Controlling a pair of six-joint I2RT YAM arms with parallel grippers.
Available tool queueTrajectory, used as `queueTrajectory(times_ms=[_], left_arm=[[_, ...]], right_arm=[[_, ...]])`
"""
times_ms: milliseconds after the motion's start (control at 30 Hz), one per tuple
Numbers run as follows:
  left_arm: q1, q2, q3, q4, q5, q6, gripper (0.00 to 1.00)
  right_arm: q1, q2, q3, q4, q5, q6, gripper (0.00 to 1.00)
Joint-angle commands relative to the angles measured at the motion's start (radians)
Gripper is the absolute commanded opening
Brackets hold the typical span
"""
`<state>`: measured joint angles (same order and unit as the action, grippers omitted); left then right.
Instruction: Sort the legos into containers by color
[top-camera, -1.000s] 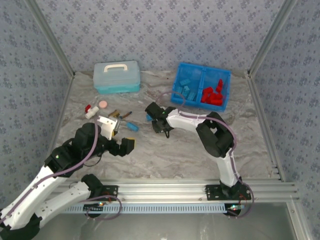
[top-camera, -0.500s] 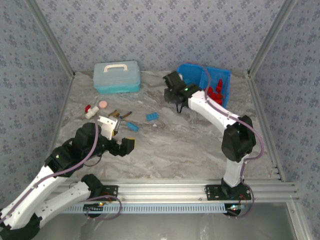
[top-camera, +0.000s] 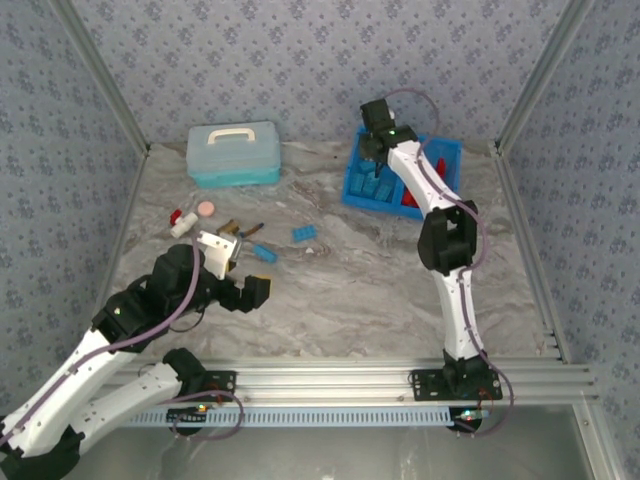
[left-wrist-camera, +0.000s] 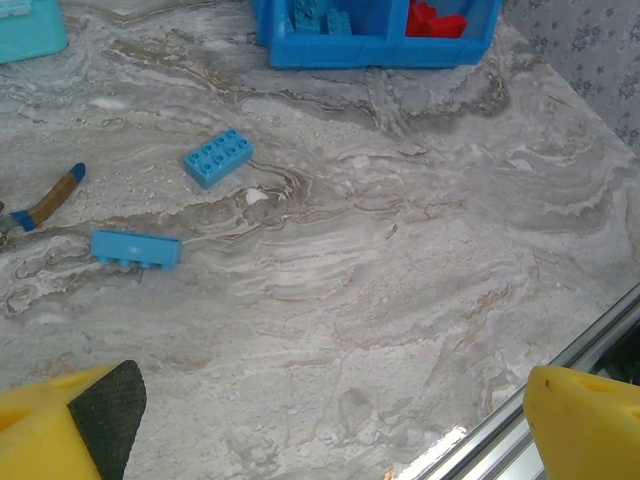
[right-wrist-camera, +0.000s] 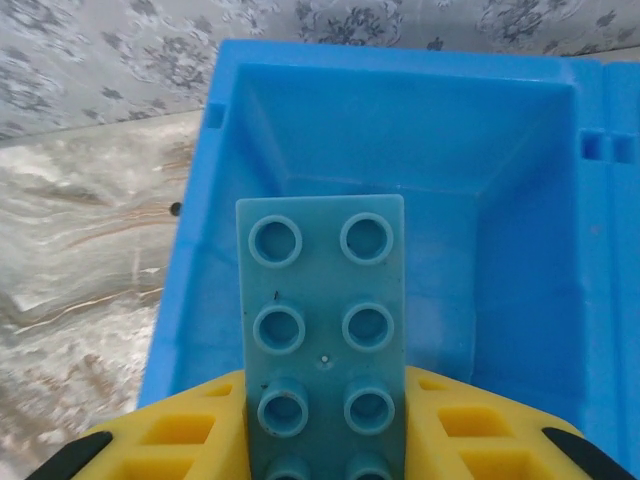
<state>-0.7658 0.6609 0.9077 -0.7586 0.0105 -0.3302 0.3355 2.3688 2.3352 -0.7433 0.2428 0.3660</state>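
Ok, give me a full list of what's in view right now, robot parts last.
tray: one, bright blue, two compartments, far right of table
light blue bricks: several, tray's left compartment
red bricks: several, tray's right compartment
loose bricks: two, blue, mid-table
held brick: one, light blue, above tray's left compartment
lidded case: one, turquoise with white handle, far left
capped item: one, red and white, left side
disc: one, pink, beside capped item
tool: one, brown-and-blue handle, left of loose bricks
table: one, grey marbled
left arm: near left, jaws wide open, empty
right arm: stretched to tray, jaws shut on held brick
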Motion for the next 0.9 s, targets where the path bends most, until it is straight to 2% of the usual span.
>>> queueTrajectory(times_ms=[0,100,300,533,700,867], left_arm=[[-0.001,0.025,0.022,0.010,-0.002,0.022,0.99],[-0.001,0.044,0.031,0.010,0.000,0.030,0.99],[-0.001,0.050,0.041,0.016,-0.021,0.048,0.99],[-0.002,0.031,0.046,0.009,-0.034,0.062,0.99],[-0.001,0.019,0.039,0.015,-0.022,0.049,0.99],[-0.002,0.003,0.031,0.017,-0.016,0.042,0.99]], right_arm=[[-0.010,0.104,0.135,-0.079,-0.008,-0.025,0.35],[-0.015,0.165,0.195,-0.087,-0.033,-0.004,0.37],[-0.026,0.179,0.195,-0.091,-0.062,0.040,0.46],[-0.013,0.049,0.162,-0.142,-0.052,0.007,0.50],[0.049,-0.152,-0.059,-0.084,-0.030,-0.042,0.50],[0.172,-0.329,-0.311,-0.013,-0.017,-0.090,0.53]])
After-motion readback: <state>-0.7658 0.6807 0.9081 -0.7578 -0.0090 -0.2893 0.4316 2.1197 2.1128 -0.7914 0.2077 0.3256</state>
